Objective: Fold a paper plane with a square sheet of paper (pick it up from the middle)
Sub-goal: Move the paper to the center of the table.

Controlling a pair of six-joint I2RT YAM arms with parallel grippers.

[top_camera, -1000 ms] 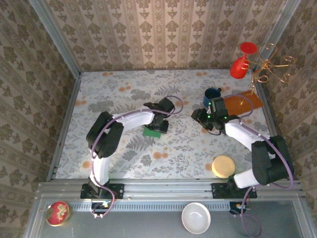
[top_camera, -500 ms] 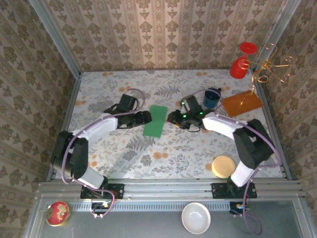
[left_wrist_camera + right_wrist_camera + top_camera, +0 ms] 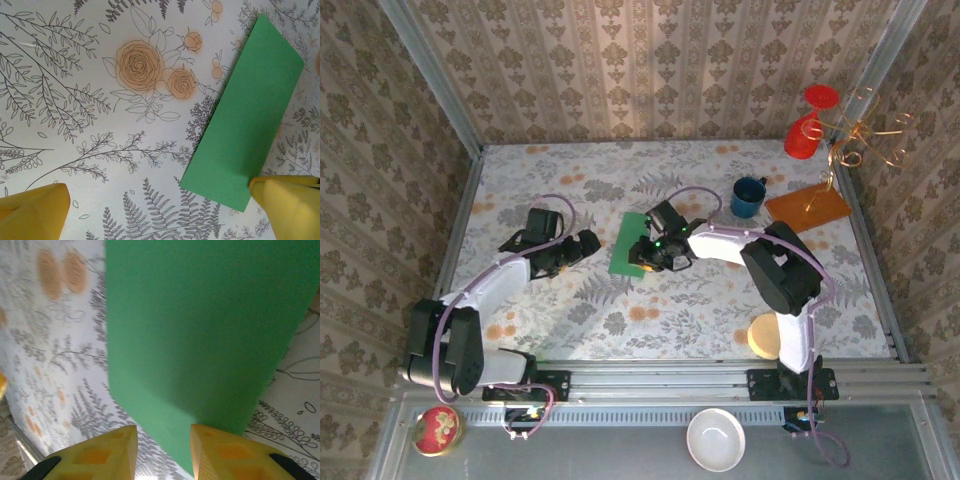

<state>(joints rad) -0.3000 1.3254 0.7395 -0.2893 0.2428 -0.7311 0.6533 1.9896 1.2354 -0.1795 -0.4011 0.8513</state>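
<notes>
I see plain bright green paper on a white cloth with orange roses and grey ferns, a blue mug, an orange-brown board.

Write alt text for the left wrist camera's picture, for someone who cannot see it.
A thin, bright green paper sheet, a long rectangle here, lies flat and slanted on a white tablecloth printed with orange roses and ferns. The left gripper shows two yellow fingertips wide apart in the bottom corners, one just overlapping the sheet's right edge.
</notes>
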